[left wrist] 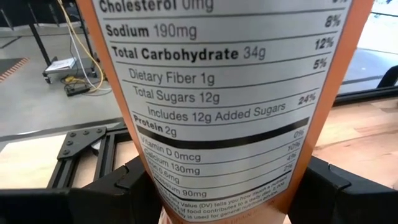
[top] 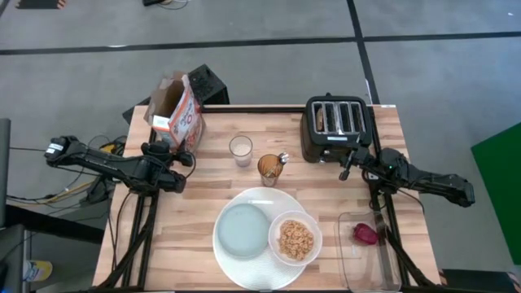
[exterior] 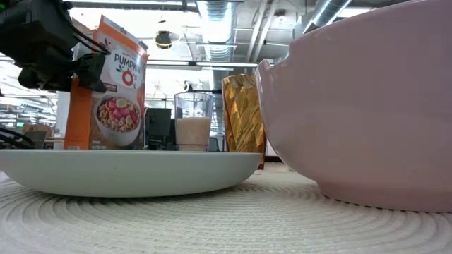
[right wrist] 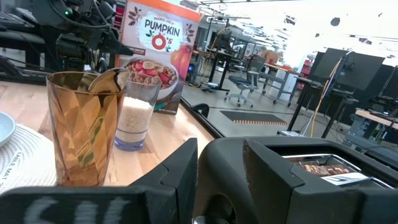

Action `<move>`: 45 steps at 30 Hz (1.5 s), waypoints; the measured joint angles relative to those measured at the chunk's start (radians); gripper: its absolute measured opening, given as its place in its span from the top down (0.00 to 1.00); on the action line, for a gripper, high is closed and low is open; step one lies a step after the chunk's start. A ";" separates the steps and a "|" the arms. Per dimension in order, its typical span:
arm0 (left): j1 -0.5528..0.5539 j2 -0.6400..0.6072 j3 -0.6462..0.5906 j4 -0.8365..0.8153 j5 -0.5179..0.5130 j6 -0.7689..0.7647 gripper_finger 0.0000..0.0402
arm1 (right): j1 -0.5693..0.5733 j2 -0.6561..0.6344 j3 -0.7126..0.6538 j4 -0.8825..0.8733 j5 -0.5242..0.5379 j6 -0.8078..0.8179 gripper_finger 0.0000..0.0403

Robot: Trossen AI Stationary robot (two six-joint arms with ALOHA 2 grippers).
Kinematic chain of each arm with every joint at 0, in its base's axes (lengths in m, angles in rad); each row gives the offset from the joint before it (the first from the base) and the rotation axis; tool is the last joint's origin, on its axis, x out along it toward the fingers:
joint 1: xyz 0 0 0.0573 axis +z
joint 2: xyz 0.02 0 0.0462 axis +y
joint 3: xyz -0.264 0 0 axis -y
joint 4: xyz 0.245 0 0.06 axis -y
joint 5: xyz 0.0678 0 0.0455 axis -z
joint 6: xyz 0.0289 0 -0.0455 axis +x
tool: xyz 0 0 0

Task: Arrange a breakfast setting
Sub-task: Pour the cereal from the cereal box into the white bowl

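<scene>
A round white woven mat (top: 262, 203) carries a pale grey-blue plate (top: 244, 229) and a pale pink bowl (top: 295, 238) of tan cereal. A metal spoon (right wrist: 109, 79) stands in an amber glass (top: 271, 168). Brown toast (right wrist: 317, 167) sits in a slot of the black toaster (top: 338, 126). Dark red fruit (top: 366, 233) lies in a clear tub. My left gripper (top: 181, 155) is shut on the orange cereal box (top: 179, 110) at the far left. My right gripper (top: 348, 167) is part open beside the toaster's near side; I cannot tell whether it touches it. My left gripper pinches the cereal box's middle between its two fingers, one finger (left wrist: 118, 186) on each broad face, with the narrow nutrition panel facing the wrist. The fingers come level from the table's near-left side. The box stands about upright.
A glass of milk (top: 240, 149) stands between the box and the amber glass. The clear tub (top: 366, 252) sits at the near right corner. Bare wood lies at the near left and between the mat and the toaster.
</scene>
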 joint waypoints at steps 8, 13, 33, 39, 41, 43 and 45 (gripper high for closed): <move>0.000 0.000 0.000 0.014 0.003 0.021 0.38 | 0.000 0.000 0.000 0.000 0.000 0.000 0.63; 0.000 0.000 -0.001 0.017 -0.017 0.037 0.29 | 0.000 0.000 0.000 0.000 0.000 0.000 0.63; -0.072 -0.019 0.258 -0.207 0.250 0.132 0.13 | 0.000 0.000 0.000 0.000 0.000 0.000 0.63; -0.074 -0.019 0.354 -0.300 0.241 0.147 0.13 | 0.000 0.000 0.000 0.000 0.000 0.000 0.63; -0.074 -0.018 0.382 -0.326 0.235 0.157 0.13 | 0.000 0.000 0.000 0.000 0.000 0.000 0.63; -0.075 -0.018 0.412 -0.356 0.228 0.167 0.13 | 0.000 0.000 0.000 0.000 0.000 0.000 0.63; -0.074 -0.018 0.441 -0.378 0.222 0.177 0.13 | 0.000 0.000 0.000 0.000 0.000 0.000 0.63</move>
